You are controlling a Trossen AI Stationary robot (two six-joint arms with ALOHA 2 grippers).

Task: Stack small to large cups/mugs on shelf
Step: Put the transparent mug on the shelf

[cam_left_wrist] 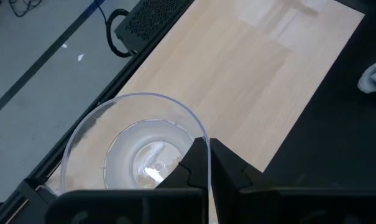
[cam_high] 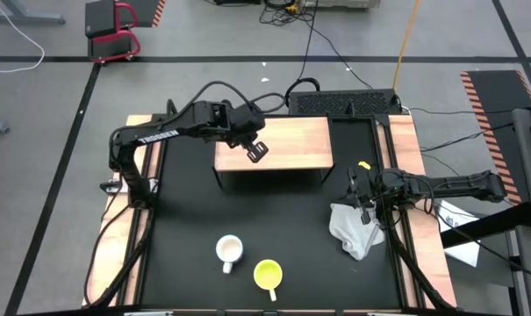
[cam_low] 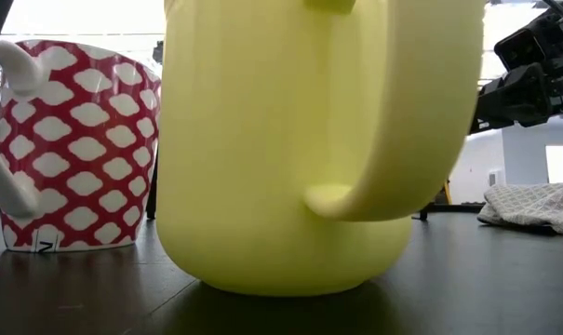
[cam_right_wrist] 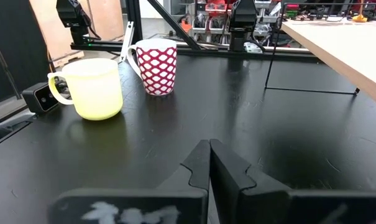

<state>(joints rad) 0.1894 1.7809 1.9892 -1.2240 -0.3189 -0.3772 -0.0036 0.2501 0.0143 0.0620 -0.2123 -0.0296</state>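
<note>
A small clear glass cup (cam_left_wrist: 138, 149) is in my left gripper (cam_left_wrist: 207, 144), over the left end of the light wooden shelf (cam_high: 287, 140). My left gripper also shows in the high view (cam_high: 257, 151). The yellow mug (cam_high: 268, 275) and the white mug with a red pattern (cam_high: 229, 252) stand on their bases on the black tabletop near its front edge. They also show in the right wrist view, the yellow mug (cam_right_wrist: 94, 87) beside the patterned mug (cam_right_wrist: 156, 67). My right gripper (cam_right_wrist: 209, 146) is shut and empty at the table's right side (cam_high: 362, 202). My left gripper pinches the glass cup's wall at its rim (cam_left_wrist: 203, 132), one finger inside the cup and one outside. The fingers come from above and point down. The cup is upright, mouth up, over the shelf top. I cannot tell whether its base rests on the shelf.
A crumpled white cloth (cam_high: 357, 230) lies on the table right below my right gripper. The rest of the shelf top (cam_left_wrist: 256, 68) is bare wood. A black mesh box (cam_high: 344, 103) with cables stands behind the shelf. Wooden side boards (cam_high: 410, 175) edge the table.
</note>
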